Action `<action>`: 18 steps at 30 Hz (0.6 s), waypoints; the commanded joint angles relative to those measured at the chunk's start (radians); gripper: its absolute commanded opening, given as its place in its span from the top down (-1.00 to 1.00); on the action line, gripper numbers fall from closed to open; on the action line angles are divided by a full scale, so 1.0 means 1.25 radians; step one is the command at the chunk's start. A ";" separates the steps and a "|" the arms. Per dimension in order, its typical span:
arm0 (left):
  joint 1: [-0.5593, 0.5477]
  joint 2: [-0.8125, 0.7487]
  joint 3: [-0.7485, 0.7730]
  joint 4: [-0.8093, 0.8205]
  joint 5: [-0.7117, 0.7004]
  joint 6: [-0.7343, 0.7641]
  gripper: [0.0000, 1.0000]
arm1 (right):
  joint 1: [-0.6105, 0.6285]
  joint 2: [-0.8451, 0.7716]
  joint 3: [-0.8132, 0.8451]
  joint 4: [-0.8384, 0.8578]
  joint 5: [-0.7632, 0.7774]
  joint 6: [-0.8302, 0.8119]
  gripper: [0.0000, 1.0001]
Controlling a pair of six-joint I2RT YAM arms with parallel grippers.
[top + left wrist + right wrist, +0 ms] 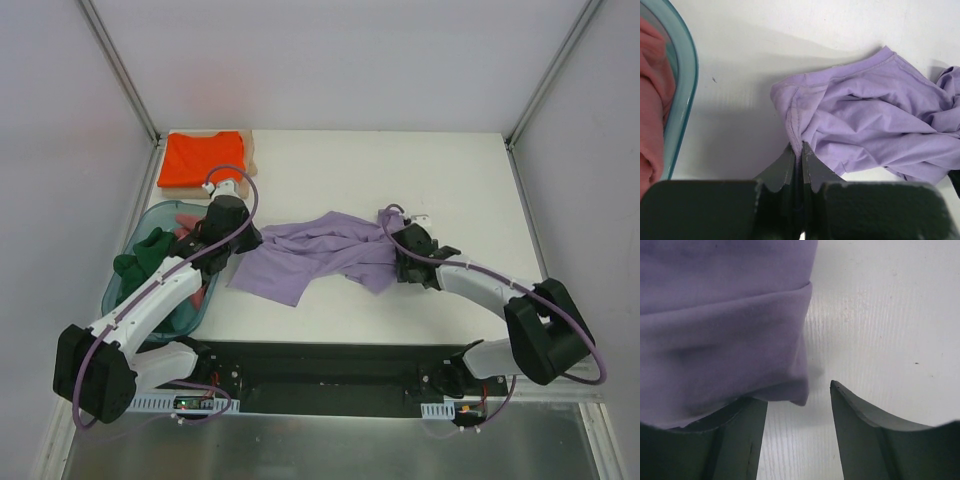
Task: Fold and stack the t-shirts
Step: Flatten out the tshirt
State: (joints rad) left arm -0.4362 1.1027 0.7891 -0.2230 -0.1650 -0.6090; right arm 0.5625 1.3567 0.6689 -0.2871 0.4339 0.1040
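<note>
The lavender-purple t-shirt [320,252] lies crumpled across the middle of the table. My left gripper [243,240] is shut on its left hem [795,131], the jaws pinching a fold of cloth. My right gripper [398,262] is open at the shirt's right end; a fold of lavender cloth [725,330] lies over its left finger with bare table between the jaws. The orange t-shirt [202,157] lies folded at the back left. The dark green t-shirt [143,256] and the dusty pink one [651,115] are in the tub.
The translucent teal tub [153,215] stands at the left edge, its rim [687,75] close to my left gripper. A folded tan t-shirt lies under the orange shirt. Metal frame posts stand at the back corners.
</note>
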 commanded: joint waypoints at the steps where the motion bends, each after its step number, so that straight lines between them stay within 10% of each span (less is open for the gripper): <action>1: 0.011 -0.026 0.007 0.007 -0.026 0.021 1.00 | -0.019 0.048 0.053 0.070 0.023 -0.005 -0.05; 9: 0.019 -0.032 0.025 -0.002 -0.048 0.020 1.00 | -0.050 0.082 0.076 0.078 0.001 -0.029 0.81; 18: 0.023 -0.089 0.105 -0.038 -0.099 0.029 1.00 | -0.050 -0.127 0.109 -0.095 0.070 -0.047 0.98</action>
State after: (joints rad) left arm -0.4171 1.0546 0.8181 -0.2573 -0.2321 -0.5911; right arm 0.5018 1.3579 0.7315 -0.2718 0.4492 0.0734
